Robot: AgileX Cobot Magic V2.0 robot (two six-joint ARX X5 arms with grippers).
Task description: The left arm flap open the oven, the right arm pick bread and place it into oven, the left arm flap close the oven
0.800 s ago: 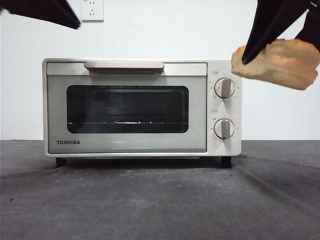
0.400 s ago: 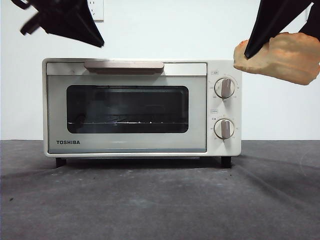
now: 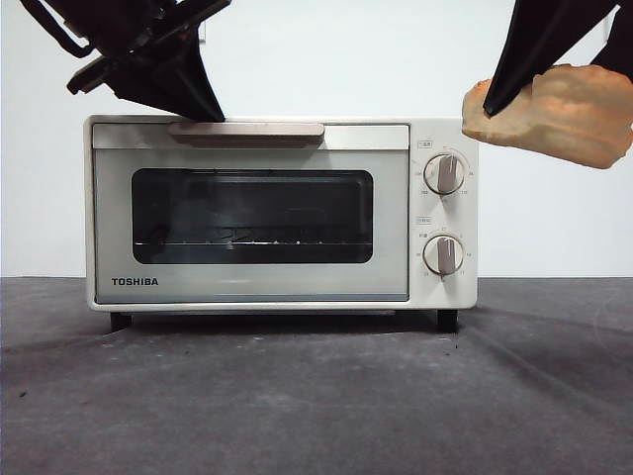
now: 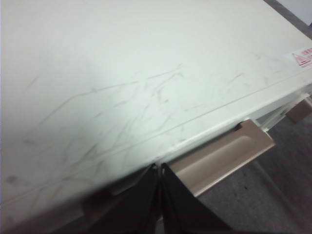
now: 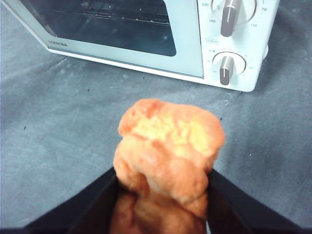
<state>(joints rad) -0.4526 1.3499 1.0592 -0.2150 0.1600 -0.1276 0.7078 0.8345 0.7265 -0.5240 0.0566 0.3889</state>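
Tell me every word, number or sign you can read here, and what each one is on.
"TOSHIBA": on the oven door, lower corner.
Small labels above each knob: too small to read.
Numbers around the knobs: "230", "190", "70", "110" show in the right wrist view; the rest are blurred.
Red warning sticker on the oven top: unreadable.

My left gripper (image 3: pixel 213 111) is showing matte black, angular jaws tapering to a point, with thin linkage bars crossing behind. My right gripper (image 3: pixel 487 107) is looking plain black too, its jaws broad, smooth, tapered wedges.
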